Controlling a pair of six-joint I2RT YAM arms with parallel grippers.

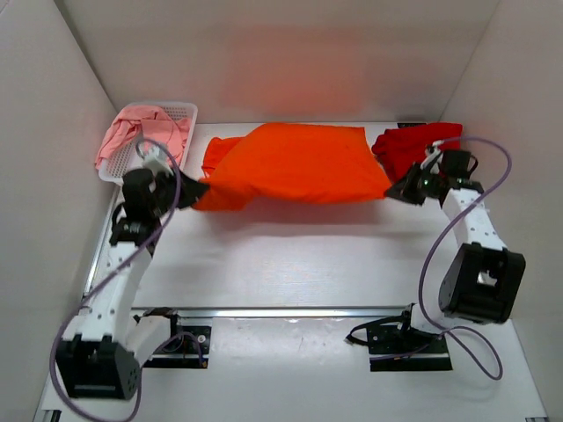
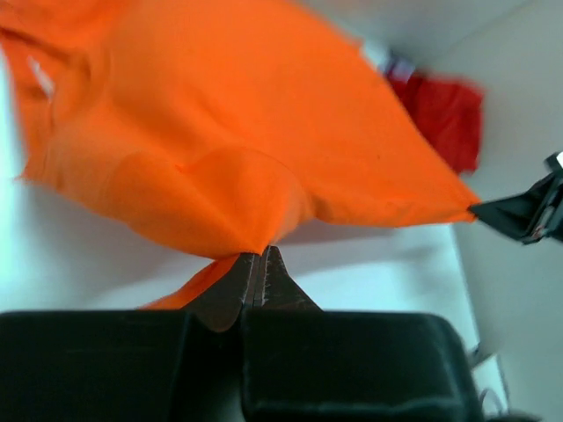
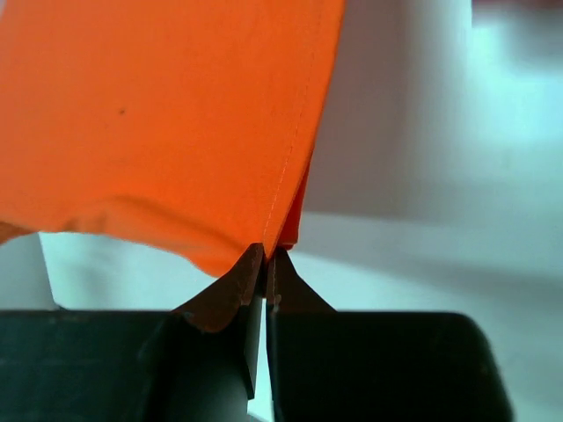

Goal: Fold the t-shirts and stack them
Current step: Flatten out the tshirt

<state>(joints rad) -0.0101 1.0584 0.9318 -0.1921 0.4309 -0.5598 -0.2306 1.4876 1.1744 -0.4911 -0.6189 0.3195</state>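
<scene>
The bright orange t-shirt point(image 1: 295, 163) hangs stretched between my two grippers above the table's far half. My left gripper point(image 1: 195, 188) is shut on its left edge; the left wrist view shows the orange cloth point(image 2: 237, 141) pinched at the fingertips point(image 2: 257, 255). My right gripper point(image 1: 398, 189) is shut on its right edge; the right wrist view shows the hem point(image 3: 176, 123) clamped at the fingertips point(image 3: 266, 253). The darker red t-shirt point(image 1: 412, 145) lies crumpled at the back right, also in the left wrist view point(image 2: 450, 119). The pale pink t-shirt point(image 1: 141, 132) sits in the basket.
A white mesh basket point(image 1: 183, 112) stands at the back left corner. White walls enclose the table on three sides. A metal rail point(image 1: 290, 311) crosses the table near the arm bases.
</scene>
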